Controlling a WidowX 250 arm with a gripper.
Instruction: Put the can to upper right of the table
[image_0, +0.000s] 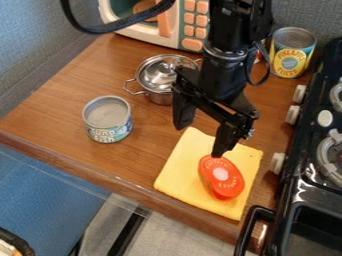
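My gripper (203, 134) hangs over the middle of the table (57, 117), its two fingers spread apart with nothing between them. To its left stands a short tuna fish can (109, 120), upright and apart from the gripper. A taller yellow pineapple can (291, 53) is upright at the table's upper right, near the back wall and beside the stove.
A lidded metal pot (159, 82) stands behind and left of the gripper. Under and in front of it lies a yellow cloth (180, 172) with a red oval item (222, 181) on top. A toy microwave (170, 22) is at the back; a black stove (304, 172) borders the right.
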